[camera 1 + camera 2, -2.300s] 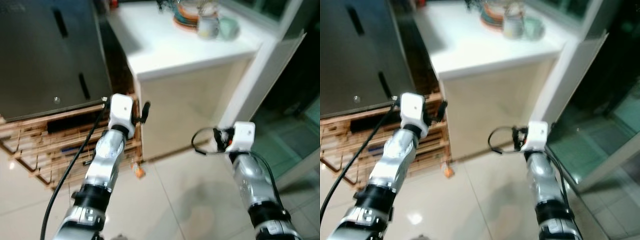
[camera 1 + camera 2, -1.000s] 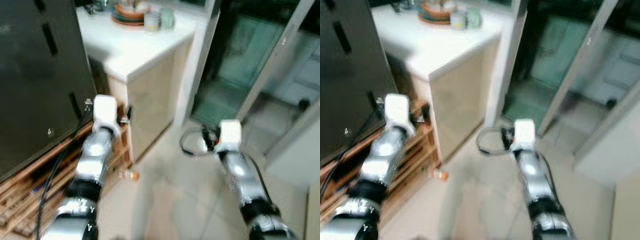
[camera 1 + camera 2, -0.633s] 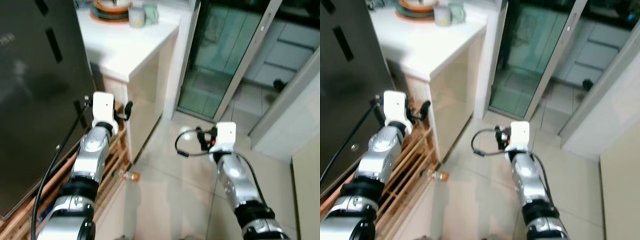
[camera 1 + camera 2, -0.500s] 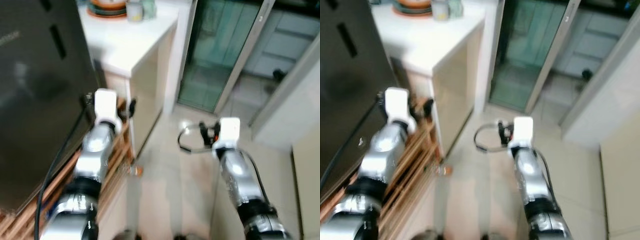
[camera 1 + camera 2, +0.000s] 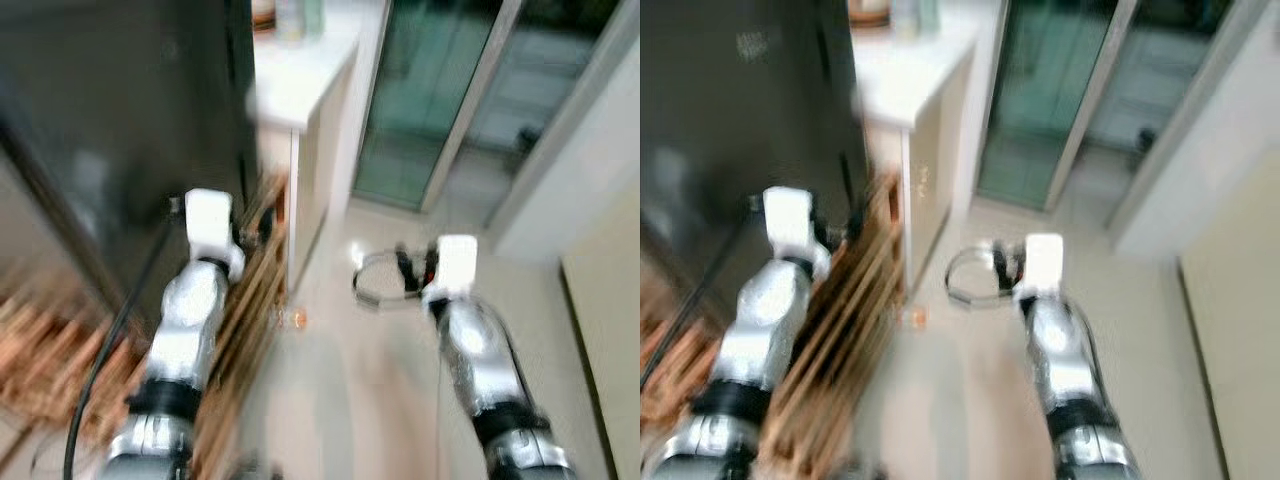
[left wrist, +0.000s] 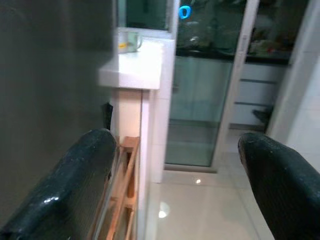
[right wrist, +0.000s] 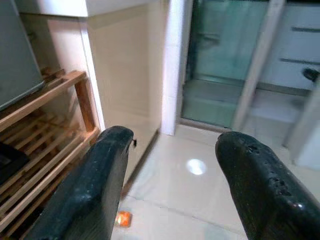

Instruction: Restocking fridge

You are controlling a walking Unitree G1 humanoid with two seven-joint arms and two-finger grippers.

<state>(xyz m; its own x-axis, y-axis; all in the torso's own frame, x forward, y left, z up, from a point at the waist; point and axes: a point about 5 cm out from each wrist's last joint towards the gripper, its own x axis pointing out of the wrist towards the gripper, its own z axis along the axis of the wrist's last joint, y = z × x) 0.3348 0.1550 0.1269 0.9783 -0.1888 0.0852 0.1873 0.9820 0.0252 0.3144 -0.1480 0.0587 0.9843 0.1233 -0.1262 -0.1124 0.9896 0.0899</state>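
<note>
Clipping the low wooden slatted rack looks like the main risk: the robot is walking w/ blurred head views, and the left arm passes just beside the rack and the tall dark grey fridge. A small turn to the left could knock the left gripper against the fridge side or the rack's rails. Second risk: the small orange object on the floor, lying near the rack foot on the glossy pale tiled floor, could be stepped on or kicked; can't tell what it is. Third: the sliding glass door w/ pale frame is ahead, so overshooting fwd may mean contact w/ its frame.

Pose: both arms are held fwd at about waist height, elbows bent, wrists level, grippers pointing ahead. Left gripper is spread wide and carries nothing; its wrist view looks past the fridge edge toward the white surface, which carries a pale green cup. Right gripper is also spread and carrying nothing, aimed at the floor btw. the cream cabinet side and the glass door. A loop of black cable hangs at the right wrist.

Fridge sits on the robot's left, door closed as far as visible, w/ nothing to restock in either gripper yet.
</note>
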